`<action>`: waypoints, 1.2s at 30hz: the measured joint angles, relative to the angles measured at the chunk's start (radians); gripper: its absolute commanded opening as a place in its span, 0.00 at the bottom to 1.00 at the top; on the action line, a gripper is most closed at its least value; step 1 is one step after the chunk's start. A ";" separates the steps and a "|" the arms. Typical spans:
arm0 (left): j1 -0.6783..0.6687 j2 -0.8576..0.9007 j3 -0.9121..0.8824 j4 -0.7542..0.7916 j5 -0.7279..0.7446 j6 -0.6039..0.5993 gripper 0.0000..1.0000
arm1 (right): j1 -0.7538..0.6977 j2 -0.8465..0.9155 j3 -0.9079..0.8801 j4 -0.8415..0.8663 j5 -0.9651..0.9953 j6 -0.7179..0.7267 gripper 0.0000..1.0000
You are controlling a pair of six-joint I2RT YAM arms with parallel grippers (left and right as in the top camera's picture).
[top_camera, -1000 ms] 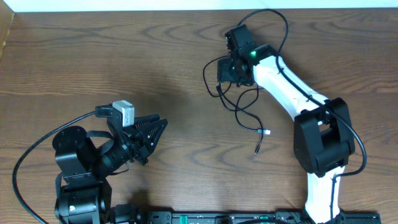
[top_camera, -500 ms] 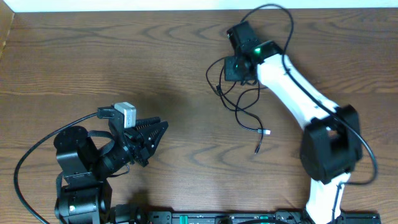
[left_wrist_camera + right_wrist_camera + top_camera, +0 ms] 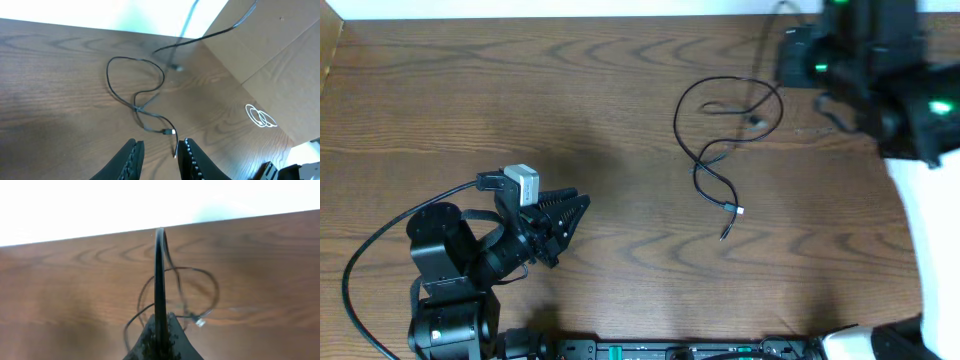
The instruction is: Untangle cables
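The right fingers (image 3: 150,341) are pinched shut on one strand of the cables (image 3: 159,280). The rest trails in loose crossing loops (a silver-tipped plug at the near end) on the bench (image 3: 570,120). The left fingers (image 3: 131,159) stand narrowly apart, holding nothing, well apart from the loops.

A few thin black cords (image 3: 704,164) lie in a loose loop, crossing at a small tangle. One white-tipped plug end (image 3: 739,211) rests flat. Another strand (image 3: 159,280) dangles loose from the right fingers.
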 measured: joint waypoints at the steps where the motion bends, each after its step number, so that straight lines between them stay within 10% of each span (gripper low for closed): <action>1: 0.000 0.000 0.000 0.000 -0.001 0.000 0.28 | -0.019 -0.010 0.013 -0.013 0.002 -0.006 0.01; 16: 0.000 0.000 0.000 0.000 -0.005 0.008 0.28 | -0.278 -0.120 0.121 -0.116 0.117 -0.105 0.01; 36: 0.000 0.000 -0.020 -0.040 -0.033 0.013 0.28 | -0.621 0.275 0.121 -0.009 0.176 -0.106 0.01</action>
